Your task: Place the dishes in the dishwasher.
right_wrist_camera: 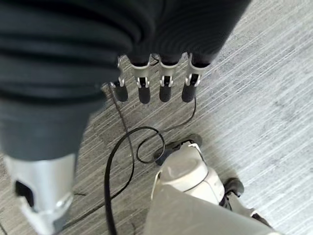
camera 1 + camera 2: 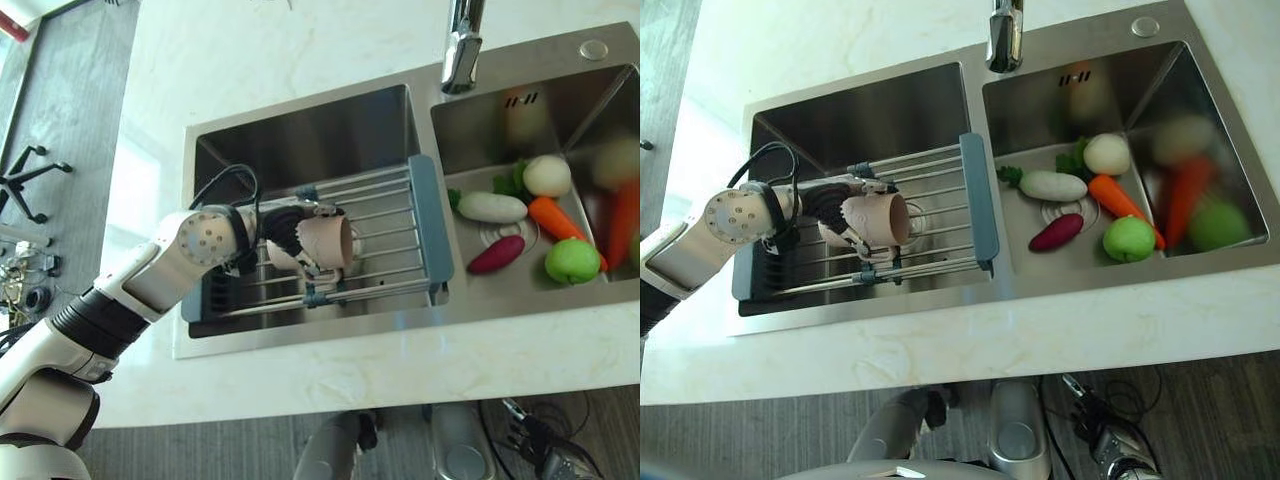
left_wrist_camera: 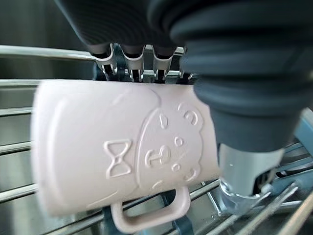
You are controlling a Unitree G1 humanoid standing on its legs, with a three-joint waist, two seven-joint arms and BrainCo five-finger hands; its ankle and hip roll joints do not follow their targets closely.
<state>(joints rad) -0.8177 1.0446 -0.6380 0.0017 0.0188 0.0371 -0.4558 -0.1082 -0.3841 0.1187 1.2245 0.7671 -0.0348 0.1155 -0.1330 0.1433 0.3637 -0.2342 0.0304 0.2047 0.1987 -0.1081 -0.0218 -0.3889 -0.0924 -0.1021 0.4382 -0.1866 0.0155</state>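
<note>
The pale marble surface point(image 2: 300, 370) carries a steel double sink point(image 2: 300, 130), its left basin spanned by a wire drying rack with grey-blue ends point(image 2: 425, 225). There the left hand point(image 2: 835, 215) is open around a pale pink embossed plastic mug point(image 3: 122, 156) lying sideways, fingers over the top, thumb on the near side. Best to lift straight, clearing the wires, keeping the handle free. The right hand point(image 1: 146, 88) hangs relaxed above the floor.
</note>
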